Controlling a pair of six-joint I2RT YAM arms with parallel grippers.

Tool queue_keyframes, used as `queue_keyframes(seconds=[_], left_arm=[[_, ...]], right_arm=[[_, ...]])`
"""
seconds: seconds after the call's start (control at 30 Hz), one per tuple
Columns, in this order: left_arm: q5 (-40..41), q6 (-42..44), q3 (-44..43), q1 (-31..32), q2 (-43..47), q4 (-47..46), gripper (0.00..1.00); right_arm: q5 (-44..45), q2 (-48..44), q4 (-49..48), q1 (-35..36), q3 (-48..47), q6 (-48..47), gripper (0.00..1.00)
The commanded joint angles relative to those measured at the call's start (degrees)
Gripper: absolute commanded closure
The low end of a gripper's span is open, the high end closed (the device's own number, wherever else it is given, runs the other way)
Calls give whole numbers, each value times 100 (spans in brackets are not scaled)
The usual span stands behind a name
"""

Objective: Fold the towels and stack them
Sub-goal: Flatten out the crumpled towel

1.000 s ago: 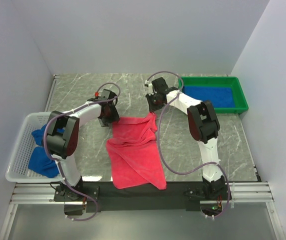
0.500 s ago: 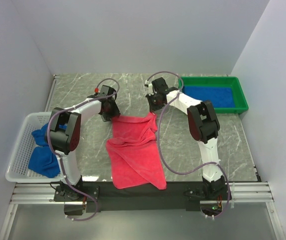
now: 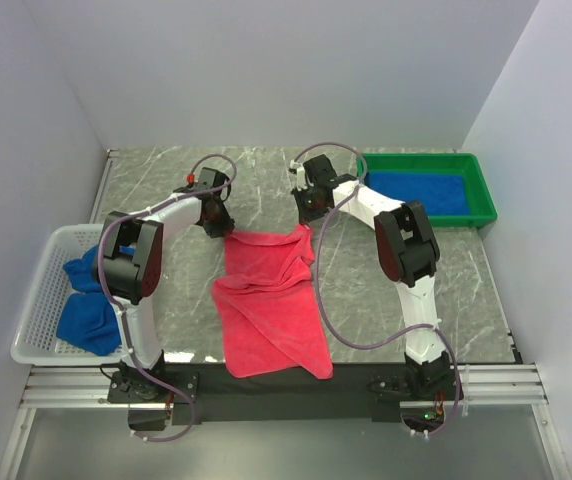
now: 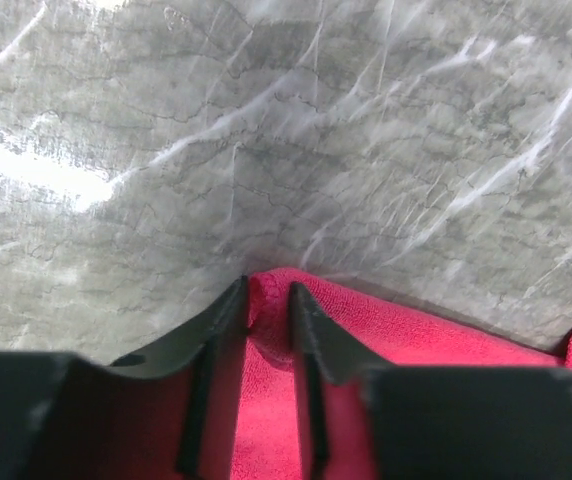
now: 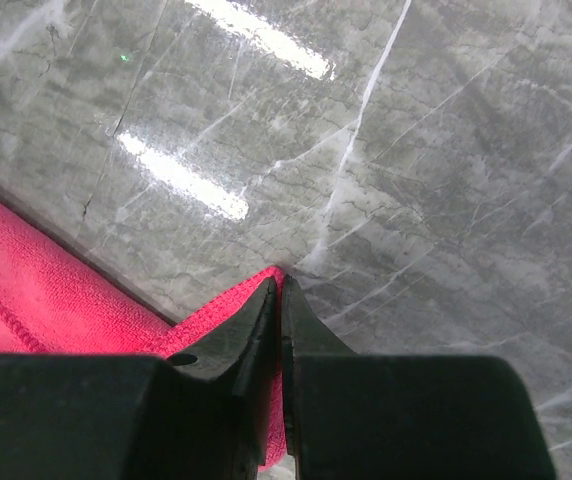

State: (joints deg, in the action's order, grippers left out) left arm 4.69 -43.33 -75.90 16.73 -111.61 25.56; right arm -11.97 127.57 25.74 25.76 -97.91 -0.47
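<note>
Left gripper (image 4: 268,292): moved a bit farther away since the earlier picture; jaws narrow, red towel (image 3: 266,300) corner pinched between them.
Right gripper (image 5: 278,285): jaws almost closed on the far right corner.
Red towel: laid rumpled on the table (image 3: 166,178), in the middle.
Top view only: blue towels (image 3: 81,315) are seen in the white basket (image 3: 34,285), left.
Wrist views: each pinched corner is shown.

grey marble table (image 3: 266,175), white mesh basket (image 3: 36,300) at left, green tray (image 3: 461,220) far right
</note>
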Motion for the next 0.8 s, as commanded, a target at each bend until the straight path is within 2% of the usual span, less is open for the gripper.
queue_keyframes(seconds=[0.0,0.03,0.1,0.2,0.23,0.27,0.4,0.57,0.77], left_arm=[[-38,-26,-223,-3,87,19,72],[-21,-44,-232,-3,113,63,76],[49,-53,-259,-12,210,159,78],[111,-18,-355,-3,289,299,89],[111,0,-390,-12,307,335,96],[111,0,-425,-3,315,370,99],[225,79,-645,-47,377,546,99],[366,211,-1031,-337,342,827,99],[314,422,-2154,-653,62,1117,99]], right_arm=[[-60,-101,-131,35,-9,12,91],[-51,-109,-139,43,-18,3,91],[-43,-144,-130,43,-18,3,91],[36,-179,-148,35,-18,-23,91],[45,-188,-148,35,-35,-23,91],[63,-180,-148,35,-44,-23,95],[107,-258,-218,17,-35,-15,100],[256,-399,-376,-106,-79,38,100],[265,-689,-728,-422,-377,38,100]])
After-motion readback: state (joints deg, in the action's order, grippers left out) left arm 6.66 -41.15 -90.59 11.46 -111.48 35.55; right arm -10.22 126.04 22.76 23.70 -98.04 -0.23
